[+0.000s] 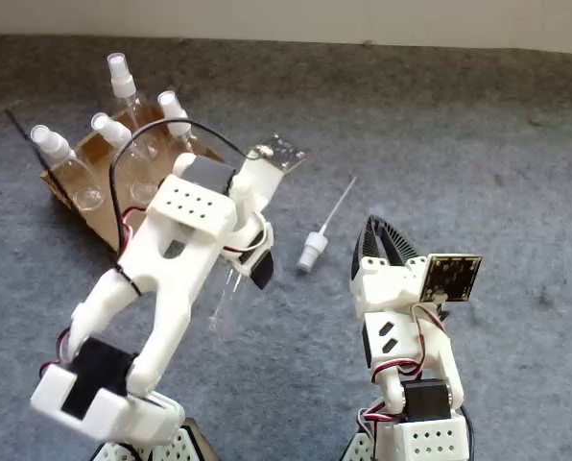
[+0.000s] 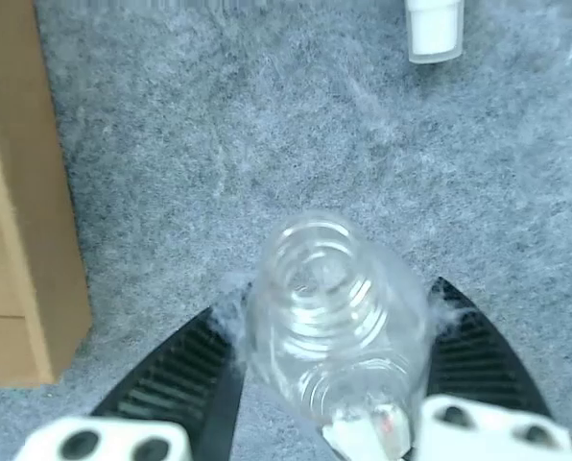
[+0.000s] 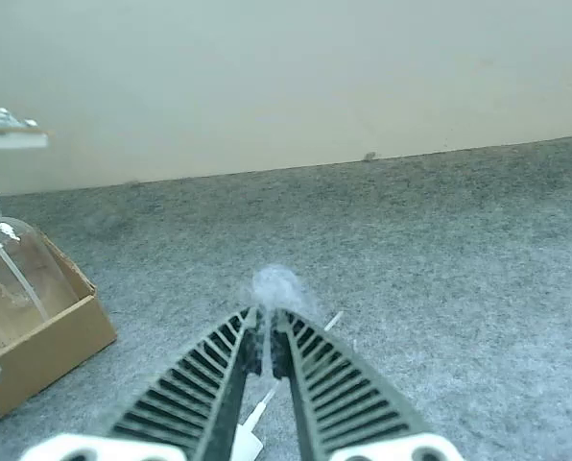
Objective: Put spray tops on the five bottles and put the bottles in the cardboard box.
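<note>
So the left hand (image 2: pixel 332 305) is pinching a clear bottle (image 2: pixel 329 331) by the body, one black finger on each side. Its wrist camera looks straight down into the open neck, so no top on this one. From the high view it sits just off the near side of the cardboard box (image 2: pixel 22 221), beside it and not in it. I can't really tell if the bottle's base is touching the bench (image 1: pixel 478 144) or hanging a bit above it, since the arm covers too much of it.

The cardboard box is at the far left of the bench and has four capped bottles (image 1: pixel 125 86) standing in it. All four have white sprayers on, and a couple lean a little.

The spray top (image 1: pixel 313 250) is lying on its side on the bench between the two arms, with its thin tube (image 1: pixel 340 202) pointing away toward the far edge. It isn't touching anything. It's near the right hand but apart from it, on the side facing the left arm.

The right hand (image 3: pixel 267 322) is pressed together with nothing in it, fingers pointing out low over the bench. In that arm's wrist camera you can see the spray top down on the bench past its fingers.
</note>
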